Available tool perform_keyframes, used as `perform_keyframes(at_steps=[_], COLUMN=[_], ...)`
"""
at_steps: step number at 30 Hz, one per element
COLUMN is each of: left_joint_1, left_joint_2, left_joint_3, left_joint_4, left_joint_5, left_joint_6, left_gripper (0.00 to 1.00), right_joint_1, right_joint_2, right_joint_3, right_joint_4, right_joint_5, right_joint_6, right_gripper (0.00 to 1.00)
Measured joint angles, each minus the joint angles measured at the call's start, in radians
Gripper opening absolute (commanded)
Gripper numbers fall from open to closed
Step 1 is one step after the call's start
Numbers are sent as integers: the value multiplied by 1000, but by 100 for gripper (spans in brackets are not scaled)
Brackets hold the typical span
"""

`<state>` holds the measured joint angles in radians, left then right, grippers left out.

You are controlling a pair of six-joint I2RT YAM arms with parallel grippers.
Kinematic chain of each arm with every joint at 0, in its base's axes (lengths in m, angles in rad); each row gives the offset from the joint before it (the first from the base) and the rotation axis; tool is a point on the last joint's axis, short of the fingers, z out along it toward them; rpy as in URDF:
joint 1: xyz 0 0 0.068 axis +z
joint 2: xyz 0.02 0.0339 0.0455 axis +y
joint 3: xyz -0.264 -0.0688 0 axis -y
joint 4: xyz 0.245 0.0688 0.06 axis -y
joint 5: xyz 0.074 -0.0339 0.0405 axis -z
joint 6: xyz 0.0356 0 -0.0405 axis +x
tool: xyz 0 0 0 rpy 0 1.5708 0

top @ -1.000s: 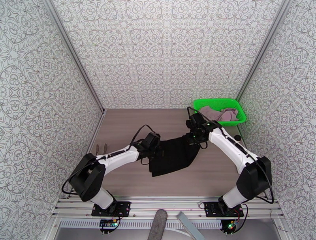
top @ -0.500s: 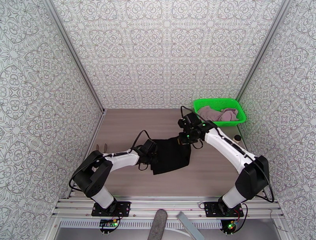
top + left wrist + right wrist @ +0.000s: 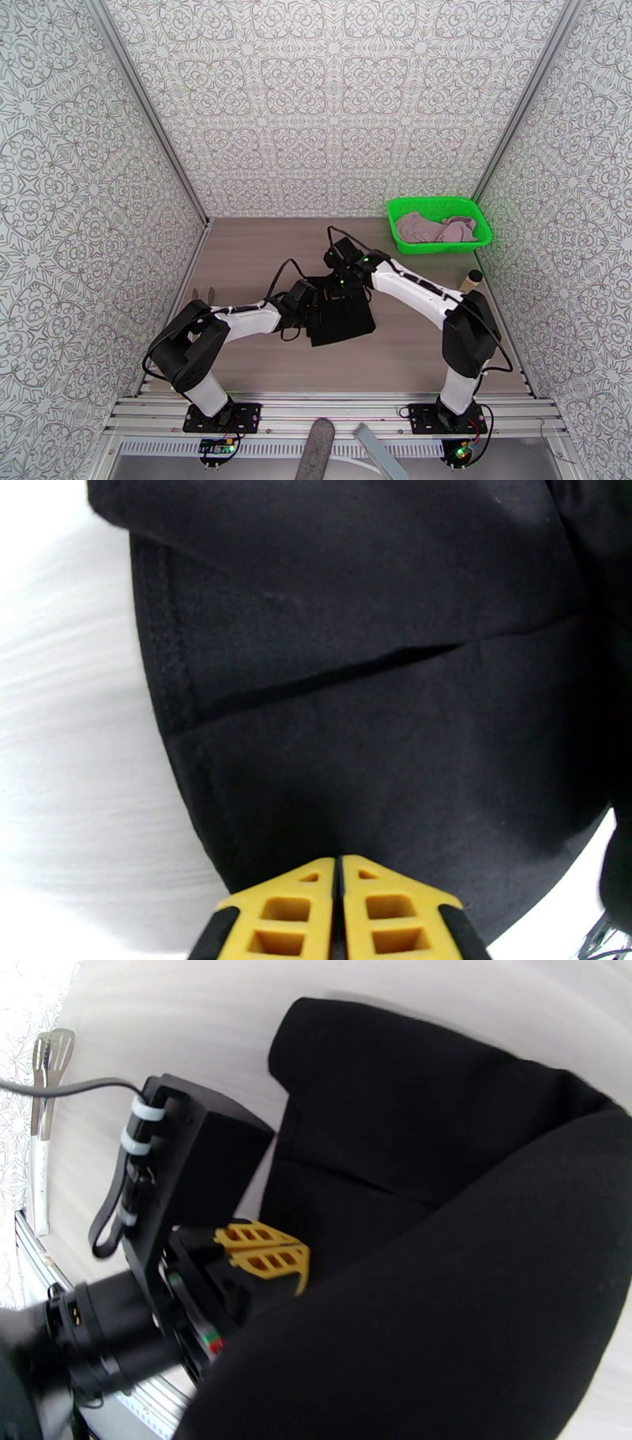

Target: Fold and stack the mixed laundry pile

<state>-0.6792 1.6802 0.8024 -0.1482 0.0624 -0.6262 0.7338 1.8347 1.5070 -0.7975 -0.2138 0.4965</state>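
Observation:
The black garment (image 3: 344, 320) lies on the table's middle, doubled over into a narrow block. My left gripper (image 3: 310, 305) sits at its left edge; the left wrist view shows the yellow fingertips (image 3: 316, 883) pressed together at the black garment's (image 3: 379, 717) hem. My right gripper (image 3: 341, 283) hovers over the cloth's far edge, holding a fold of it. That fold hangs across the right wrist view as a black garment (image 3: 442, 1291) layer hiding the fingers. The pink garment (image 3: 436, 228) lies crumpled in the basket.
The green mesh basket (image 3: 483, 229) stands at the back right. A small brown cylinder (image 3: 472, 278) stands near the right wall. Metal tongs (image 3: 201, 296) lie by the left wall, and the left arm's wrist (image 3: 182, 1165) is close beside the fold.
My right gripper has swept left across the table, carrying the black garment's right edge over toward the left gripper. The cloth now looks narrower and doubled. The left gripper shifted only slightly.

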Motion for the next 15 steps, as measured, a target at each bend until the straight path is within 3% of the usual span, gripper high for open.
perform_keyframes(at_steps=[3, 7, 9, 15], left_joint_1=[-2, -3, -6, -17], left_joint_2=[0, -3, -11, -117], left_joint_3=[-1, -2, -2, 3], left_joint_4=[3, 2, -9, -216], left_joint_5=[0, -2, -10, -73], left_joint_6=[0, 0, 1, 32], left_gripper=[10, 10, 11, 15], right_joint_1=[8, 11, 11, 13], right_joint_2=[24, 55, 57, 51], right_joint_3=[0, 0, 0, 0], right_joint_4=[13, 29, 34, 49], right_joint_5=[0, -1, -4, -16], right_joint_6=[21, 34, 42, 35], right_gripper=[2, 28, 37, 48])
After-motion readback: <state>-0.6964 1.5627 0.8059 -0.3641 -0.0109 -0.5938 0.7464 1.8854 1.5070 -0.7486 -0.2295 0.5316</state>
